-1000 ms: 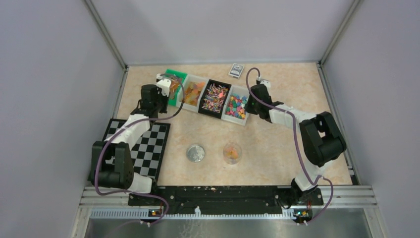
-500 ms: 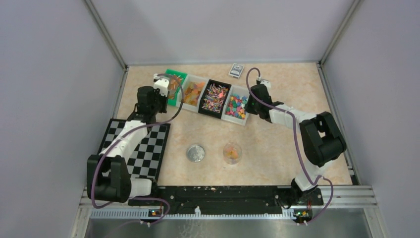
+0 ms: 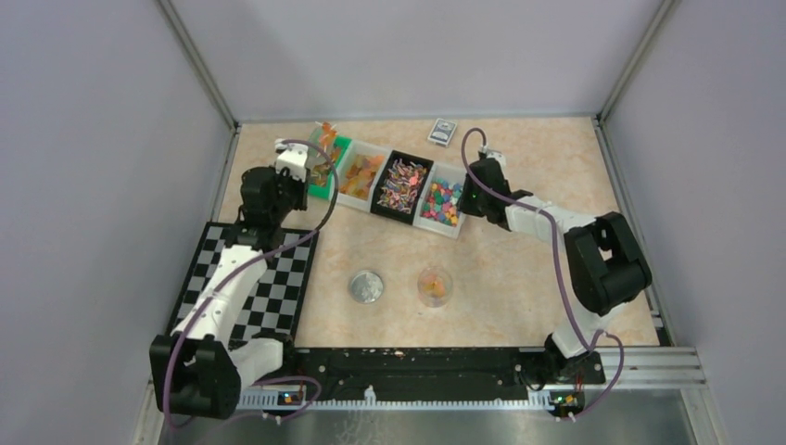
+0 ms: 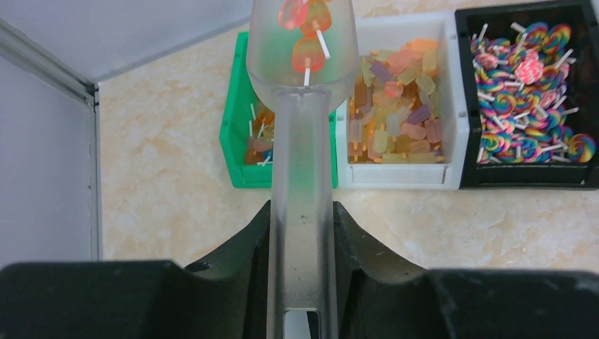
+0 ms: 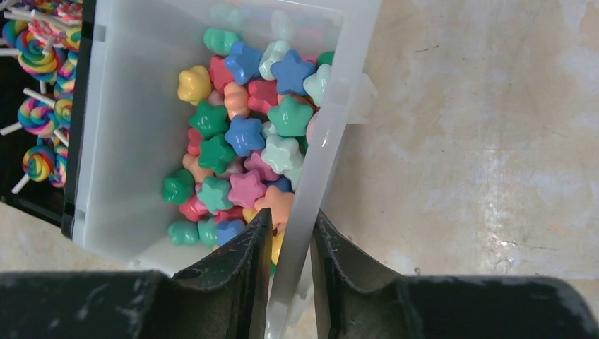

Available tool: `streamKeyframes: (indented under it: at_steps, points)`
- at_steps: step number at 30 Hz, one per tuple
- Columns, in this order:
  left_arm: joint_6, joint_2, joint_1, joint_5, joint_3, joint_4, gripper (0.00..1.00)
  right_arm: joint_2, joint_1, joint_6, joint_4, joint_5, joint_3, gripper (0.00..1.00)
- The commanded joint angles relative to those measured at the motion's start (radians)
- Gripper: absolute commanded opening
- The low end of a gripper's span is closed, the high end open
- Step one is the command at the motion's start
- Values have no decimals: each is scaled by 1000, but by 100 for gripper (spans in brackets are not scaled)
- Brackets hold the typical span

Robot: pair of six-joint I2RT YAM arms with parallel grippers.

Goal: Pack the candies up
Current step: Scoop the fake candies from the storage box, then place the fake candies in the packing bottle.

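Looking down from above, the near edge of the table carries both arm bases. At 8 o'clock from the table's middle lies a checkered mat. The left arm's elbow has swung outward and nearer since a second ago, and now sits off the mat's near left corner.

Just short of the middle, a round silver lid rests flat. A clear cup stands apart from it at its 3 o'clock, with a few orange candies inside.

Farther on, four bins run in a row from 10 to 1 o'clock. The left gripper is closed narrowly on the handle of a frosted scoop. A second ago the scoop was down in the green bin; now it is lifted above it, with orange-red lollipop candies in its bowl. Next come a pale bin of orange and pastel pieces and a black bin of swirled lollipops.

The right gripper has not moved. Its jaws are narrow and pinch the right wall of the star bin, where star candies lie heaped against that wall.

At 12 o'clock, near the back wall, lies a small packet.
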Motion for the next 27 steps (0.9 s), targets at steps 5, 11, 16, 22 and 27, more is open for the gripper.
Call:
streamKeyframes:
  at_steps: [5,11,16,22,27]
  points:
    - [-16,-126,-4,80,35,61,0,-164,17,-30,60,-38,23,49]
    - [5,-181,-4,96,51,41,0,-198,17,-44,19,-34,42,61]
    - [-4,-191,-4,138,59,31,0,-205,17,-51,1,-40,49,62]
    - [-46,-188,-6,177,128,-66,0,-271,17,-76,-55,-47,58,66]
    - [-91,-222,-13,292,162,-113,0,-356,17,-126,-99,-19,37,67]
